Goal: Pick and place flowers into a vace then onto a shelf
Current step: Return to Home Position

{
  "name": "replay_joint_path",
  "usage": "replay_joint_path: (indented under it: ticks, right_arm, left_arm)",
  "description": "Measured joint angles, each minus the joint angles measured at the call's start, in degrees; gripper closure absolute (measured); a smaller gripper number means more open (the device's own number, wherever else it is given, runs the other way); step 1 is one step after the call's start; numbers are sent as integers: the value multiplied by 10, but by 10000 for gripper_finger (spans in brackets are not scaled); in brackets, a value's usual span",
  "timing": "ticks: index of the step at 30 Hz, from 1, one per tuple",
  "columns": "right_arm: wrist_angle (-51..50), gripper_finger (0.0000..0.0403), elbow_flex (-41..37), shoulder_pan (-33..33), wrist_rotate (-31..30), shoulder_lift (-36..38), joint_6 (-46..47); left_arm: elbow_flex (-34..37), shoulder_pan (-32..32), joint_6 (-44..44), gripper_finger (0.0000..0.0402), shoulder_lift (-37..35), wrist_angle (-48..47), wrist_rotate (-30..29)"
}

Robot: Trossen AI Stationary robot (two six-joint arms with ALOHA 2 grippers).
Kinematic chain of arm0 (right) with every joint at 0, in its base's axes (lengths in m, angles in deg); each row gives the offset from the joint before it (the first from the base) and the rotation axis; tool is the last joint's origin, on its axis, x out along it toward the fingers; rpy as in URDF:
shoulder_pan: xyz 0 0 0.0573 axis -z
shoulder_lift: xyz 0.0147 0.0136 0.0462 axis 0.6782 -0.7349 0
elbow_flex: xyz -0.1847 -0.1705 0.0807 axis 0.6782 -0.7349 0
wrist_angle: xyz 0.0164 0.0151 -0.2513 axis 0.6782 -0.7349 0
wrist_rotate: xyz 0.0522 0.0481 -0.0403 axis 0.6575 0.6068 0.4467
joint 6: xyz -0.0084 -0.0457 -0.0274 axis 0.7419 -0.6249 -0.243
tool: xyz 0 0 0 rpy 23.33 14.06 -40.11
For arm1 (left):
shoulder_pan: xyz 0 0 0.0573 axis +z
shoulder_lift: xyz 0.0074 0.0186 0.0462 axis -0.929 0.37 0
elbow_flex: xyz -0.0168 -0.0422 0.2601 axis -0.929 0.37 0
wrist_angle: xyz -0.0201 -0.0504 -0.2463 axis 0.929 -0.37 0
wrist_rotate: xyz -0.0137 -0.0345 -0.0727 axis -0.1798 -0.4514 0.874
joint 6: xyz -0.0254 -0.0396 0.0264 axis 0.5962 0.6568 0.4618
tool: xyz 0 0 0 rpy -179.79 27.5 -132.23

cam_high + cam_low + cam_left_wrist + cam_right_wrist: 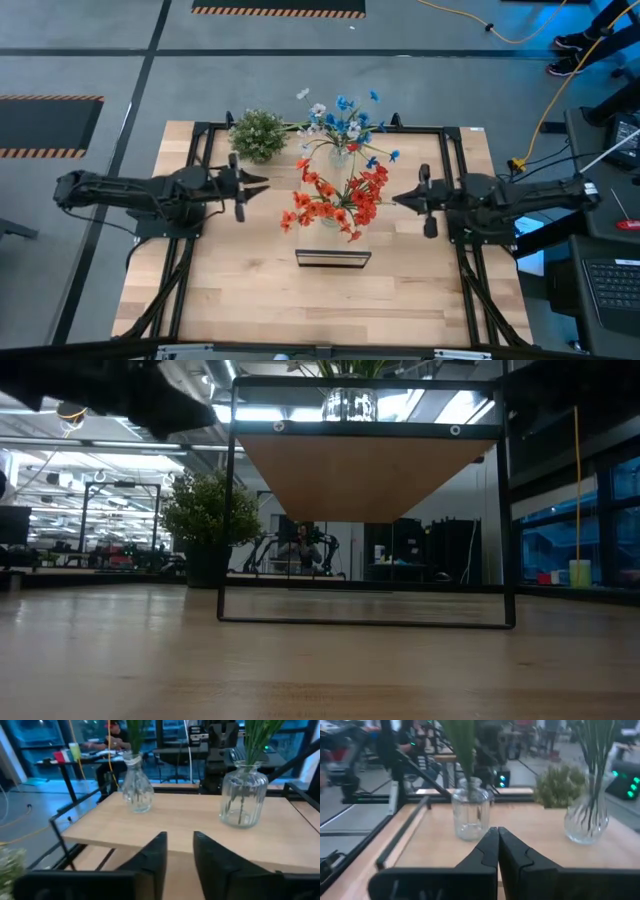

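on pale wood shelf point(190, 825) — two ribbed glass vases point(241, 795) of flowers point(335, 205) | left claw point(179, 837) spread | right claw point(497, 831) pressed together

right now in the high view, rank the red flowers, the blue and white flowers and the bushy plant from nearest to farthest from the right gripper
From the right gripper:
1. red flowers, just off its tip, centre
2. blue and white flowers, behind the red ones
3. bushy plant, farthest, back on the left arm's side
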Motion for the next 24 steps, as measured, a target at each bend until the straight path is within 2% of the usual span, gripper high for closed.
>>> replay_joint_path:
  ticks: [4, 7, 16, 19, 24]
  right_arm:
    - [-38, 397, 0, 25, 55, 65, -16]
    - [-88, 397, 0, 42, 63, 119, -17]
    - [-211, 397, 0, 67, 63, 257, -18]
    - [-213, 397, -8, 68, 62, 294, -18]
    - [-179, 397, -14, 68, 62, 278, -15]
  left_arm:
    - [36, 13, -3, 366, -55, 3, 0]
    - [58, 26, -5, 395, -94, 3, 0]
    - [119, 55, -23, 399, -207, 3, 2]
    - [148, 57, -25, 400, -243, 22, -2]
    - [176, 57, -40, 399, -297, 49, -2]
